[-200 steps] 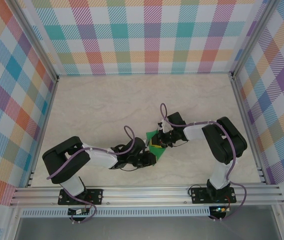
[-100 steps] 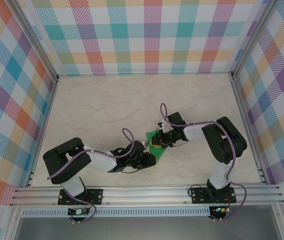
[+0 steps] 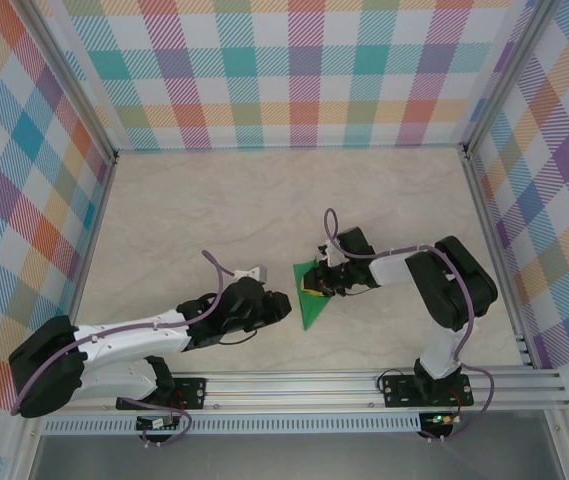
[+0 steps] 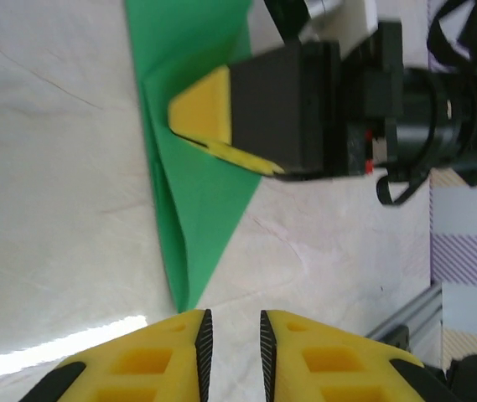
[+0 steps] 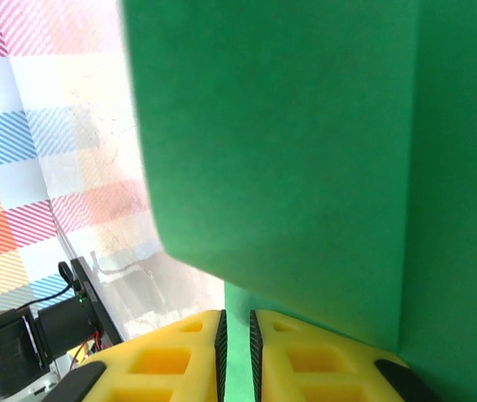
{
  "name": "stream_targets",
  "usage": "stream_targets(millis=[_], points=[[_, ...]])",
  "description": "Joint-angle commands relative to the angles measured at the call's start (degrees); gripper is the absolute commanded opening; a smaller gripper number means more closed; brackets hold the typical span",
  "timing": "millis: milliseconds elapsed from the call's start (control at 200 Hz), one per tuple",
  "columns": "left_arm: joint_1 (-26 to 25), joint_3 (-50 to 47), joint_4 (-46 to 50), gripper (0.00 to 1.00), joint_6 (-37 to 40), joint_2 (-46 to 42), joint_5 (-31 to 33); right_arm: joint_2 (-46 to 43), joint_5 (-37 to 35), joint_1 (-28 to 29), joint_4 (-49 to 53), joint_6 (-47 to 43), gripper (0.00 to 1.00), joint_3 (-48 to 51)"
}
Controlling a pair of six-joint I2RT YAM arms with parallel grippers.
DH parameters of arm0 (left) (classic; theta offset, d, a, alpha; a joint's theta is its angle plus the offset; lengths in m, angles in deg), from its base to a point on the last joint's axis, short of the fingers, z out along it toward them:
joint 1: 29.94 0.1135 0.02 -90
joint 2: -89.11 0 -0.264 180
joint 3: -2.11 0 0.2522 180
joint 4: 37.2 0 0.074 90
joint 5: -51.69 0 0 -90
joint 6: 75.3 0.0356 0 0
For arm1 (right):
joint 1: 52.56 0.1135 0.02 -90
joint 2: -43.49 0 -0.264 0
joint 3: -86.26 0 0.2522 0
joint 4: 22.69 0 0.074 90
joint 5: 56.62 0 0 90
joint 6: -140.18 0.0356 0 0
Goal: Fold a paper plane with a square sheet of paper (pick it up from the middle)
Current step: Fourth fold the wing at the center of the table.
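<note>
Left claw backed off folded paper, nearly pressed together, empty; right claw pressing it down

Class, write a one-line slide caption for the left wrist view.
Right gripper pins the folded green paper to the table; left gripper moves nearby, empty.

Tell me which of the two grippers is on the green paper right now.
The right gripper: its yellow fingers sit on the folded green paper, while the left gripper is beside the paper's pointed end, off it.
</note>
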Motion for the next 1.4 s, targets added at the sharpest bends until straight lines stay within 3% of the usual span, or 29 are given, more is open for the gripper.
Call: stream_targets(millis=[0, 210, 430, 750, 1085, 1395], points=[[0.8, -1.2, 6.7, 0.25, -0.1, -1.9, 3.7, 3.3, -12.3, 1.5, 4.6, 5.9, 0.18, 5.3], [1.0, 0.4, 3.8, 0.26, 2.1, 0.6, -0.9, 0.8, -18.6, 5.9, 1.5, 16.0, 0.18, 8.0], [1.5, 2.2, -1.6, 0.25, 2.1, 6.0, -4.5, -0.6, -23.5, 10.2, 2.6, 20.3, 0.18, 8.0], [4.2, 3.8, -13.0, 0.23, 0.3, 15.6, -9.1, -1.2, -24.1, 10.6, 3.9, 19.5, 0.19, 7.1], [4.8, 6.0, -13.4, 0.22, -0.3, 23.3, -9.2, -0.3, -23.7, 10.6, 3.6, 18.9, 0.19, 7.0], [3.4, 0.9, -14.5, 0.21, -4.0, 26.5, -8.1, -0.1, -23.4, 10.6, 4.5, 17.8, 0.2, 6.0]])
